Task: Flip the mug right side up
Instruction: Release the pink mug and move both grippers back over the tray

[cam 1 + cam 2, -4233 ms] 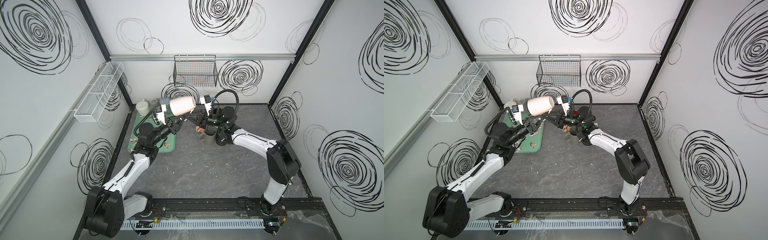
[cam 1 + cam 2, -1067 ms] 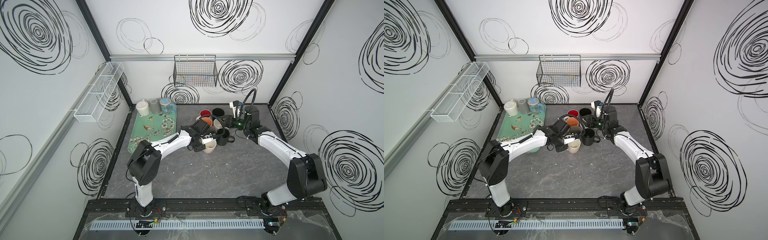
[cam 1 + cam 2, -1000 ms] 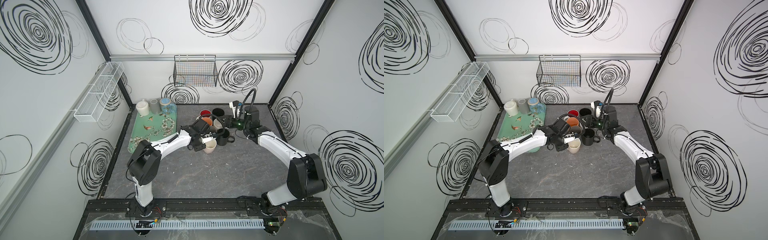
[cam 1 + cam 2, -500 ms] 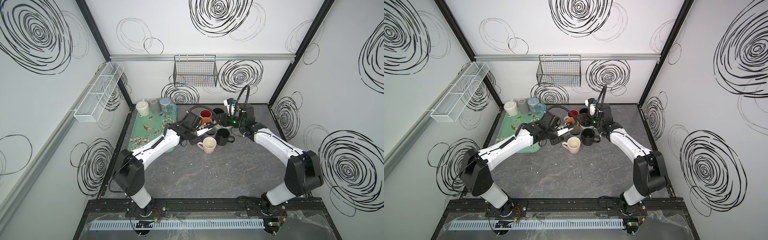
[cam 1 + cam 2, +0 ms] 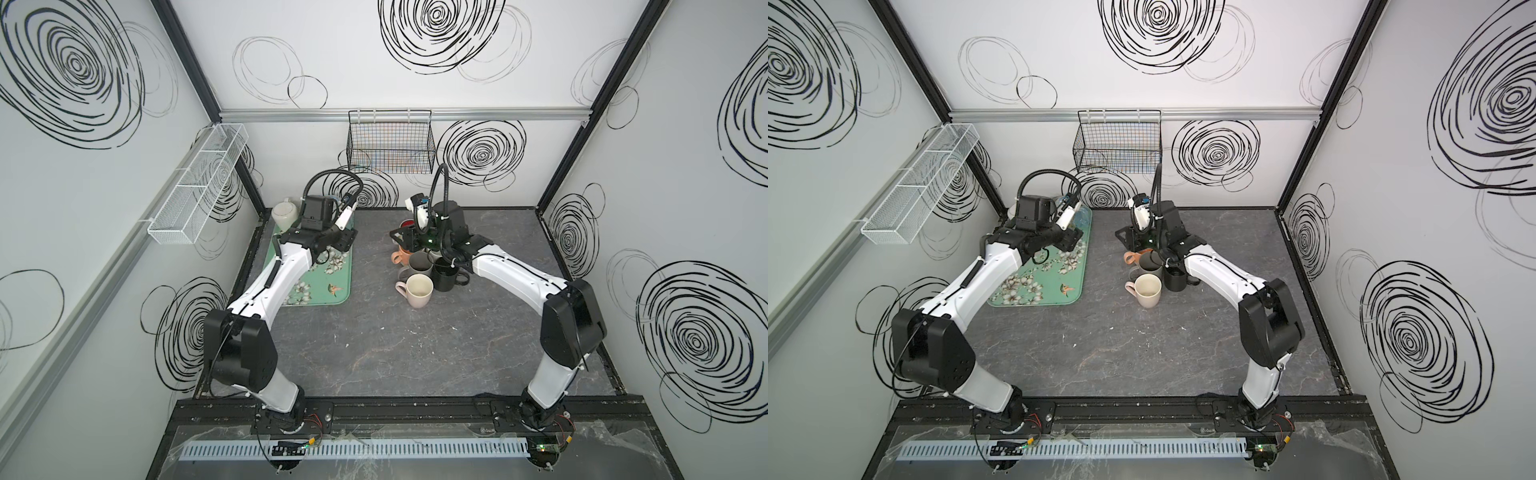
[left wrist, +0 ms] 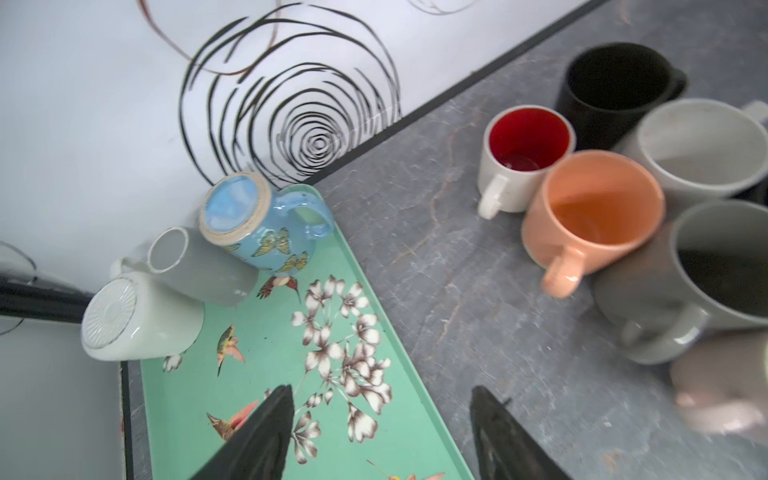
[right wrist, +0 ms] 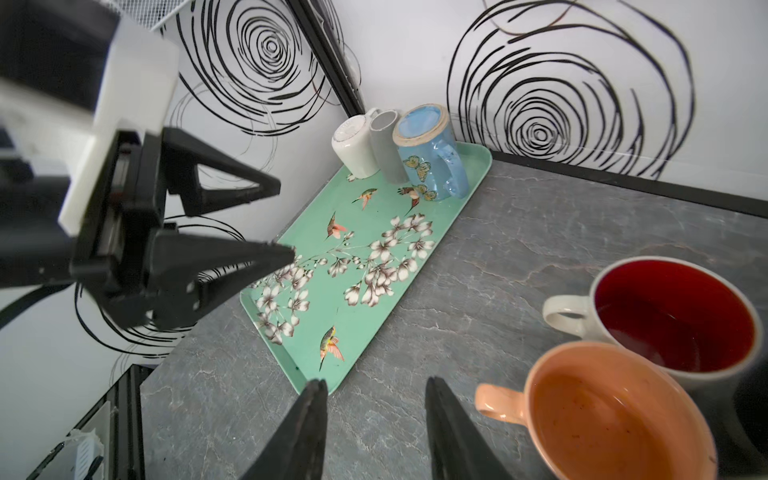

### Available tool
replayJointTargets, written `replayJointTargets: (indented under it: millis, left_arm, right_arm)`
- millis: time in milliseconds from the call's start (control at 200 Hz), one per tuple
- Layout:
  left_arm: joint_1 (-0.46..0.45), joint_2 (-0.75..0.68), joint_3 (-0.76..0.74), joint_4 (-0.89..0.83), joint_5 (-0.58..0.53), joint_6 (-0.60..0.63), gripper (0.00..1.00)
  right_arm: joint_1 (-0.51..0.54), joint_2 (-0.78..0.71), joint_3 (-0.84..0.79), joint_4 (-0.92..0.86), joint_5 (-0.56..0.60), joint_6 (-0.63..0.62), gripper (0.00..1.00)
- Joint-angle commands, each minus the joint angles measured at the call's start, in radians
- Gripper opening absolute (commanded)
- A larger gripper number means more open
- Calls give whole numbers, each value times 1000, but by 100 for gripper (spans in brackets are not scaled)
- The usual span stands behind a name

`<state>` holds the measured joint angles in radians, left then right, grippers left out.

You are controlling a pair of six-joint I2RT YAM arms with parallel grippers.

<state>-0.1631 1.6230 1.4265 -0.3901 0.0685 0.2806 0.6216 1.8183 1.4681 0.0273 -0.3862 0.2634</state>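
Tabletop (image 5: 374, 353) of dark grey marbled pattern is shown in both top views, enclosed by white walls (image 5: 332, 62) scrawled with black spirals; a black wire basket (image 5: 390, 145) is hung on the rear wall. The cream mug (image 5: 419, 291) is stood upright, mouth up, on the tabletop at the near edge of a group of upright mugs (image 5: 432, 266), apart from both grippers. The left gripper (image 5: 345, 240) is held over a green floral tray (image 5: 328, 299), the right gripper (image 5: 397, 237) at the group's rear.

In the left wrist view, the left gripper (image 6: 382, 397) is seen with jaws apart and nothing between them, above the tray's edge. A white mug (image 6: 137, 320), a grey mug (image 6: 199, 270) and a blue mug (image 6: 257, 224) are stood upside down at the tray's end by the wall.

In the right wrist view, the right gripper (image 7: 376, 384) is seen with jaws likewise apart and empty over bare tabletop, beside an orange mug (image 7: 602, 415).
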Motion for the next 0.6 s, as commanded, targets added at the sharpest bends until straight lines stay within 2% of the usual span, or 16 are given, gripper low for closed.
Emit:
replayJointTargets:
  millis: [0,210,350,595]
  left_arm:
    - [56,90,100,62,-22,-144,70]
    - [177,298,288,65,-13,-376,68]
    - [231,450,438,54,47,-507,66]
    - [240,650,666,105,71,-538,67]
  right_arm:
    - [41,76,90,-42,19,-32,42]
    - [94,196,209,-61,27,-34,43]
    - [107,271,278,-64,36,-31,44]
    - [115,376,360,-73,12,-9,44]
